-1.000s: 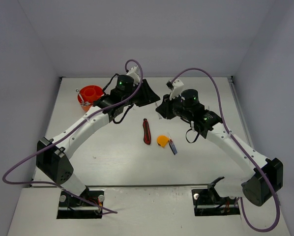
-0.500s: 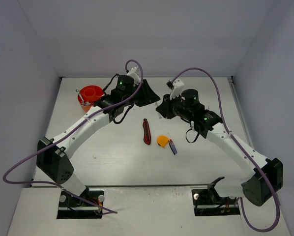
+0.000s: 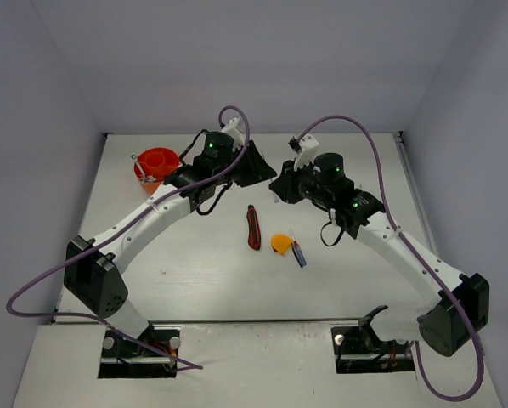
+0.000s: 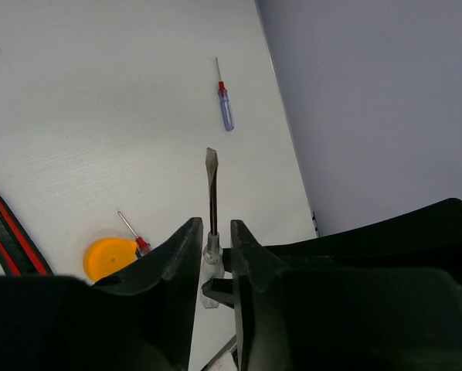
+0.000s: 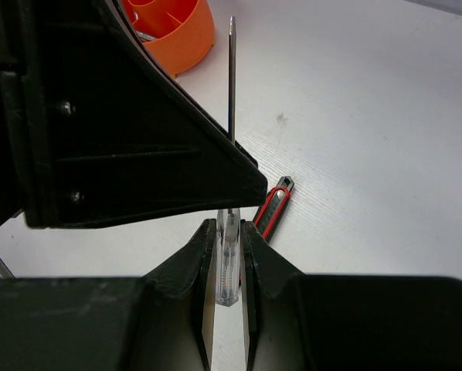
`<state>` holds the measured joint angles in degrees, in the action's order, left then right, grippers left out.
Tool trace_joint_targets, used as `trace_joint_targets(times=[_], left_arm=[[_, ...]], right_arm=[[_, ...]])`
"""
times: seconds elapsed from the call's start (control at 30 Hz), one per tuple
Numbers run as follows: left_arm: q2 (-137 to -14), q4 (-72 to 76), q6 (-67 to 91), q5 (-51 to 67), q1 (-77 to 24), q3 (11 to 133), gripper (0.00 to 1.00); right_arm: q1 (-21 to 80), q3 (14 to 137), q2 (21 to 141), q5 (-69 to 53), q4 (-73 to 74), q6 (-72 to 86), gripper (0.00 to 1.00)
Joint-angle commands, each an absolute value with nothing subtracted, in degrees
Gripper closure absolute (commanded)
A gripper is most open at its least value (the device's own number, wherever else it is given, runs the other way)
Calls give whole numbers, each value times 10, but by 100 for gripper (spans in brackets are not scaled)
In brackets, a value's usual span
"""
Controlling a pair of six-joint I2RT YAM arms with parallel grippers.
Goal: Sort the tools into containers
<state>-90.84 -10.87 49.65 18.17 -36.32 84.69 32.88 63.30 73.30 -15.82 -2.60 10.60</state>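
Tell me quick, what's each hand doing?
Left hand: around the screwdriver, grip cannot be told.
Right hand: closed, holding that screwdriver.

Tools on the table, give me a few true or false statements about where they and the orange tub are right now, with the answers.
1. The right gripper is shut on a clear-handled screwdriver. True.
2. The orange tub stands by the right arm's base. False: it stands at the far left of the table, near the left arm's wrist.
3. The red-black tool lies inside the tub. False: it lies on the table between the arms, beside the orange tape measure.
4. The left gripper has its fingers on either side of that same screwdriver. True.
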Motion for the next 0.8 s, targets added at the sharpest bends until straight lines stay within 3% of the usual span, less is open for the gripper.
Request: trace_joint_targets(times=[0.0,0.13,0.2,0.33,0.4,0.77], left_arm=[[-897,-68,491,192,-366,853,98],[-891,-73,466,181,-365,855,100],[-888,-85,442,171,-360,860,100],[-883,-105,407,139,-320,865,100],[-881,-109,392,131,-295,864,100],[-930,-63,262,-21,-102,916,100]], right_arm=[[331,667,730,-151,-74,111,100],[330,666,730,-149,-74,112,95],[330,666,731,-149,-73,112,82],[330,662,724,-139,-72,112,43],[328,655,716,-131,-72,112,34],[316,595,652,-106,-45,127,32]])
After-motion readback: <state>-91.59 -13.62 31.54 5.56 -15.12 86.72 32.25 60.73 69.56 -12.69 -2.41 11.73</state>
